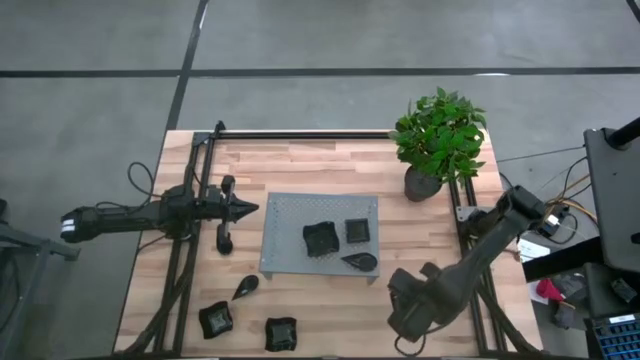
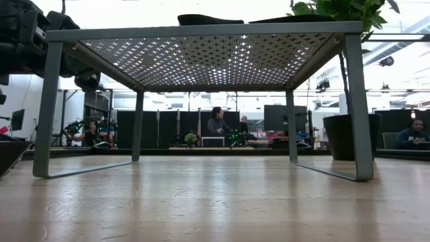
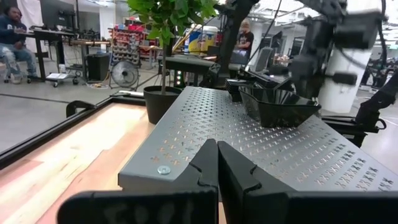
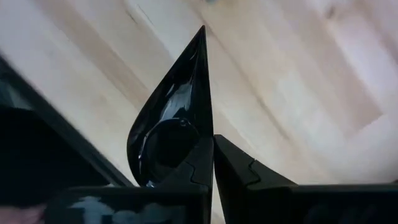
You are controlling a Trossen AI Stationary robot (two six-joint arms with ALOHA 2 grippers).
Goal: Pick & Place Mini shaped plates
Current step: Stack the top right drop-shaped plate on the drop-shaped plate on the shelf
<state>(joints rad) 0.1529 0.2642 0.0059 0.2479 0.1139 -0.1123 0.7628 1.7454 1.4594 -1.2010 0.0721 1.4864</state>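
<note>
Right end effector (image 4: 211, 155) gripped a teardrop plate (image 4: 171, 118) over the counter (image 1: 320, 160).
Left end effector (image 1: 245, 209) sat closed, empty, beside the grey tray (image 1: 285, 215).

No text, label, brand, number or sign can be read anywhere in these views. The yellow and blue panel (image 3: 200, 38) in the room, at the upper middle of the left wrist view, may bear printing, but it is too blurred to make out.

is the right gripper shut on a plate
Yes: in the right wrist view the right gripper pinches the rim of a teardrop plate.
</note>
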